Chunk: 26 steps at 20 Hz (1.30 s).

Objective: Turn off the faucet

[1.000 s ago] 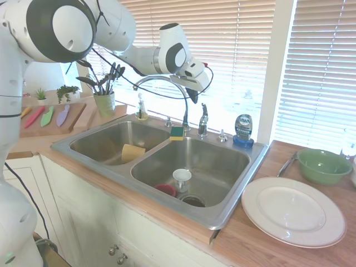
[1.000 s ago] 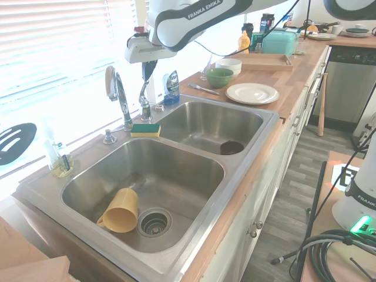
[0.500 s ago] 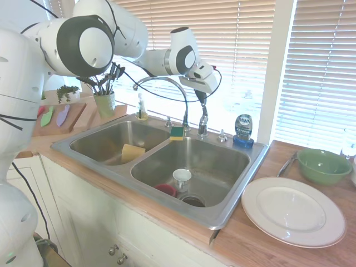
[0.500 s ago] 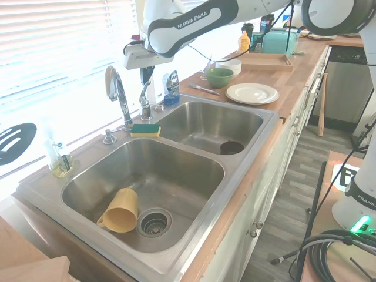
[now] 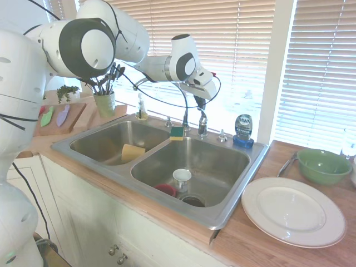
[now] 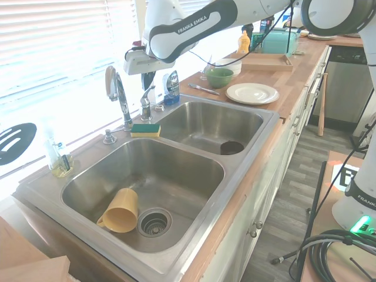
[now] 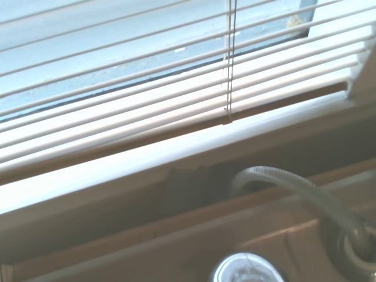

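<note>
The faucet (image 5: 167,83) stood at upper centre, behind the sink (image 5: 233,200); the gripper (image 5: 201,103) sat on its lever handle (image 5: 203,123) (finger spread indiscernible). No water showed; completion looked near but unconfirmed.

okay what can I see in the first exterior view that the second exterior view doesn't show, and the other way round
Only the first exterior view shows the white cup and a red item in the basin nearer the dish soap, the utensil pot and the coloured knives.

Only the second exterior view shows the teal box, the yellow bottle and the floor.

Both show the gripper just above the faucet's lever handle, the gooseneck spout, the sponge, the yellow cup, the dish soap, the plate and the green bowl.
</note>
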Each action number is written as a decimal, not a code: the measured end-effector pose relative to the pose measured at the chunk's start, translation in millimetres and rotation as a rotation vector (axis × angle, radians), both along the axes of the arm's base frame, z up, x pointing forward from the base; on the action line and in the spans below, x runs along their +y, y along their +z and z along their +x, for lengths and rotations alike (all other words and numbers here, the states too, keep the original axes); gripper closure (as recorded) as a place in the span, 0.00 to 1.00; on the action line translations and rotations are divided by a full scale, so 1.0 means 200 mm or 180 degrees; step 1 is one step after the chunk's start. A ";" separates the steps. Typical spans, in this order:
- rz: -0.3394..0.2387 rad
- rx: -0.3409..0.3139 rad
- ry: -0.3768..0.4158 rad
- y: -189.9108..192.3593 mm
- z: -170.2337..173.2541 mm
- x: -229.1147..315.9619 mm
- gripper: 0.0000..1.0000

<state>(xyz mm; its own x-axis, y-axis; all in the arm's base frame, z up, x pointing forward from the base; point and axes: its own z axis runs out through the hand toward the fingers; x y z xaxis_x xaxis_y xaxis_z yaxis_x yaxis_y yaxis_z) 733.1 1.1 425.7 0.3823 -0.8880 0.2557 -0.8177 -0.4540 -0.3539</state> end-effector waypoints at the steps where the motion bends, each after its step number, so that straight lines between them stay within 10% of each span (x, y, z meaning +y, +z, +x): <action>1: 0.0015 0.0028 0.0007 -0.01 -0.02 0.00 1.00; 13: 0.0092 0.0220 0.0067 0.02 -0.26 0.05 1.00; 19: 0.0166 0.1068 0.0057 -0.11 -0.51 0.10 1.00; 26: 0.0193 0.1445 0.0008 -0.21 -0.89 0.05 1.00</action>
